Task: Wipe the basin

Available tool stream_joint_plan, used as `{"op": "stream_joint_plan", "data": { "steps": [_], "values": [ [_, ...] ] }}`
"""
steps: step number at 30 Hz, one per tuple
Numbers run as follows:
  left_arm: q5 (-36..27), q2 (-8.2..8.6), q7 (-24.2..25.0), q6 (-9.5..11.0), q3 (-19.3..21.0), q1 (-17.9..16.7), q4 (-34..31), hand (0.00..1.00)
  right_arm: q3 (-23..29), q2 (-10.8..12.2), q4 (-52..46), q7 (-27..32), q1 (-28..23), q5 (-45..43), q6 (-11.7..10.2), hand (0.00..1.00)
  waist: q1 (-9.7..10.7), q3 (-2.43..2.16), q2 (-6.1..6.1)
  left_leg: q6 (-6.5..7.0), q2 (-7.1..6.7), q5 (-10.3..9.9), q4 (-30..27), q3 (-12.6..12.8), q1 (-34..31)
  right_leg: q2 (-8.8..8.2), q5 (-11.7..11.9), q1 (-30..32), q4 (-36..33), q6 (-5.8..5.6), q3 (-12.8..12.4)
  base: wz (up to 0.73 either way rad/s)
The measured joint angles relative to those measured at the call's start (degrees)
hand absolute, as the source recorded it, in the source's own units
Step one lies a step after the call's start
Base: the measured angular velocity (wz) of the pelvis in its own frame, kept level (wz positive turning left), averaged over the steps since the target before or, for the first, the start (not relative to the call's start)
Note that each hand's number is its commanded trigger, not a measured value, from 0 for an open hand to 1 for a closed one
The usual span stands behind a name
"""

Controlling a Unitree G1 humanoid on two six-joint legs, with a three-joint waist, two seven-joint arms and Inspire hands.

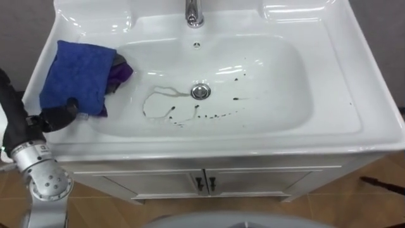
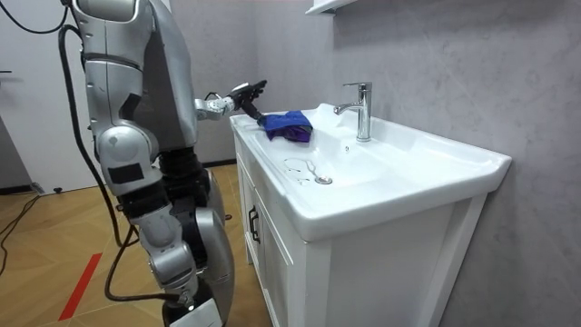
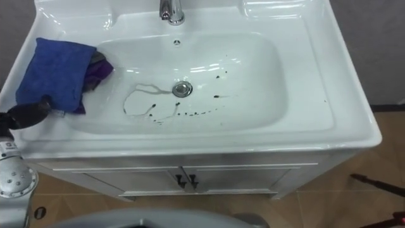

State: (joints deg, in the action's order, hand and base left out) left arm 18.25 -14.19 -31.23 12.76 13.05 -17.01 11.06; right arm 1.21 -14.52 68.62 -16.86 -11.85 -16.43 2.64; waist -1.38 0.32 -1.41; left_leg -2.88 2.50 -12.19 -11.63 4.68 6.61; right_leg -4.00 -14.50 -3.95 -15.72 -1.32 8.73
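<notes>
Cloth (image 1: 79,73), blue, nubby, folded over purple, draped on glossy white basin (image 1: 329,126) rim just beyond dark left hand (image 1: 57,118); touching, not grasped. Dark specks (image 1: 218,116) near round metal drain (image 1: 200,91), rightward.

Inspected white basin (image 1: 278,82) from above. Found blue cloth (image 1: 76,76) folded on the left rim, hanging partly over the bowl's slope, with purple cloth (image 1: 121,71) showing from under its right edge. Recorded left hand (image 1: 58,118) at the blue cloth's near corner, touching it. Noted drain (image 1: 200,91) at the bowl's middle, overflow hole (image 1: 197,44) behind it and tap (image 1: 194,12) at the back rim. Logged dark specks (image 1: 218,115) scattered near and right of the drain, and a thin looped water line (image 1: 158,101) to its left. Saw cabinet doors (image 1: 158,182) below, with paired dark handles (image 1: 204,183), and wooden floor (image 1: 354,206).
</notes>
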Motion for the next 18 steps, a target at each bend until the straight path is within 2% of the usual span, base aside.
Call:
{"op": "stream_joint_plan", "data": {
  "steps": [4, 18],
  "values": [
    [-0.01, 0.00, 0.40, -1.24, -0.60, 0.00, 0.79, 0.00, 0.00, 0.10, -0.01, -0.19, -0.48, 0.26, -0.01, 0.00, 0.43, -0.05, 0.07, 0.00, 0.00, 0.00, -0.02, 0.01, 0.00, 0.01, 0.01, -0.01, 0.08, 0.01, -0.12, 0.00],
    [1.74, -0.05, 0.75, -1.38, -1.25, 4.16, 0.78, 0.00, 0.02, 1.09, 0.19, 0.15, -0.58, 1.23, -0.02, 0.00, 1.28, 0.06, -0.05, 0.00, 0.05, -0.01, -0.02, 1.33, 0.98, 0.05, 0.11, 0.02, -0.70, 0.04, -1.50, -0.05]
  ]
}}
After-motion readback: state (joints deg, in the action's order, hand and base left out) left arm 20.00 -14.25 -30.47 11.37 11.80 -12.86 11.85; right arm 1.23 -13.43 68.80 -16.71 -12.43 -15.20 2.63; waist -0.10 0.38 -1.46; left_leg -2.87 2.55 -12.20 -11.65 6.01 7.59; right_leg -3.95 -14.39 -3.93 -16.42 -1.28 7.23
